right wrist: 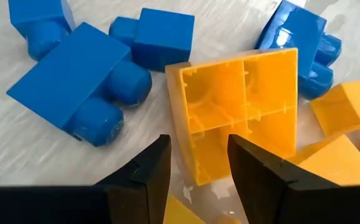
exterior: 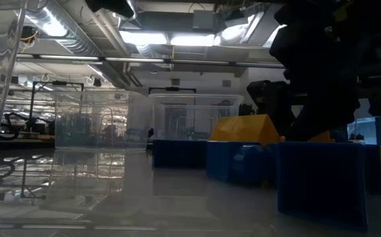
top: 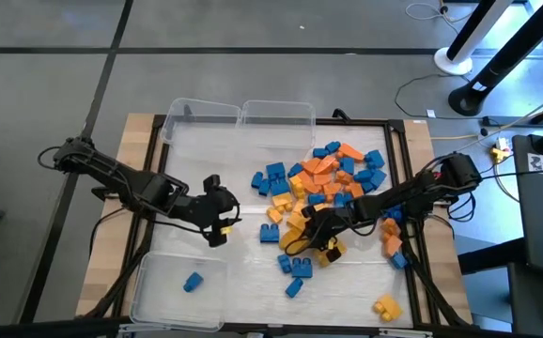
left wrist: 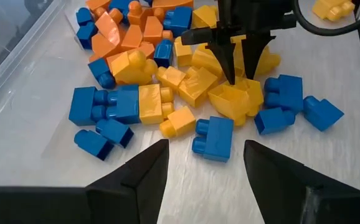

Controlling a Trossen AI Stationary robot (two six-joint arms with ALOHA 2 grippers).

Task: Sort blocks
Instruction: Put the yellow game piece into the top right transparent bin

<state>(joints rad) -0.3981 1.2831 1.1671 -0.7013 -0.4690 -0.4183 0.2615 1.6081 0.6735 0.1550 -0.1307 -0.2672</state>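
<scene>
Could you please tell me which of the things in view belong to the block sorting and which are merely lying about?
Part of the job:
- pile of small blue, orange and yellow plastic toy bricks
- single blue brick in the near clear plastic bin
- two empty clear plastic bins
- right end effector, at a hollow yellow brick
- left end effector

Just lying about:
- cables on the floor
- white stand base

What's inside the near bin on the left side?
One blue block lies in the near bin; nothing else shows inside. The other blocks are outside it.
</scene>
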